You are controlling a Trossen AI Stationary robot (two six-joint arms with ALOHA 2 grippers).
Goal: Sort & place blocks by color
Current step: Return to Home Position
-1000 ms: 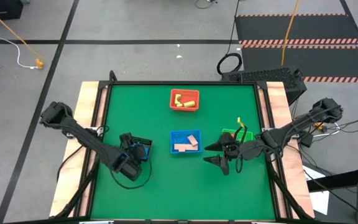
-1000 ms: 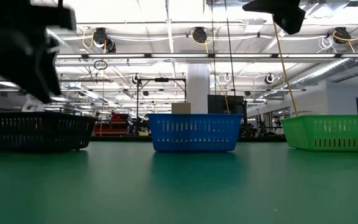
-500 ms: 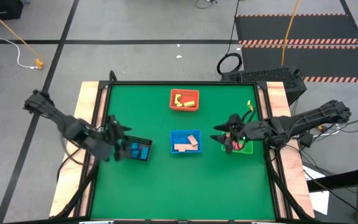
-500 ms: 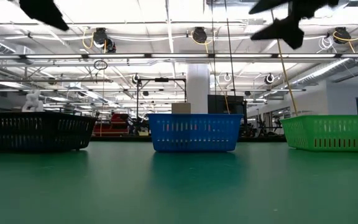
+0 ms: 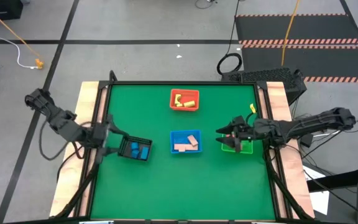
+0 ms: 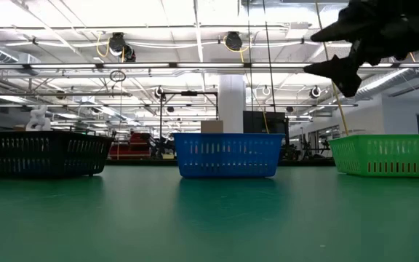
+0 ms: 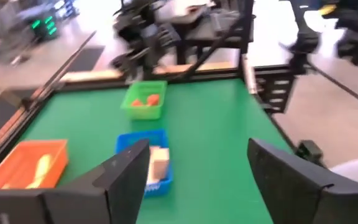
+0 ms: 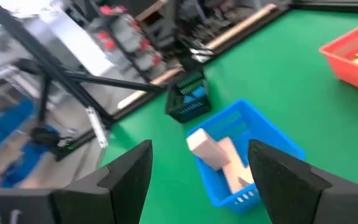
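Note:
Four small trays stand on the green table. The red tray (image 5: 184, 99) holds yellow blocks (image 5: 190, 96). The blue tray (image 5: 186, 142) holds pale tan blocks (image 5: 185, 145). The black tray (image 5: 137, 149) holds blue blocks (image 5: 135, 149). The green tray (image 5: 240, 144) holds red-pink blocks (image 7: 144, 100). My left gripper (image 5: 112, 135) is open and empty, up in the air by the table's left edge beside the black tray. My right gripper (image 5: 224, 135) is open and empty, raised above the green tray's left side.
Wooden rails (image 5: 91, 124) run along the table's left and right edges. The near half of the green table (image 5: 185, 186) holds no trays. The low view shows the black tray (image 6: 38, 153), blue tray (image 6: 228, 154) and green tray (image 6: 388, 155) in a row.
My left arm has risen out of the low view. My right gripper has gone from the near side of the green tray toward the far and right side, over that tray.

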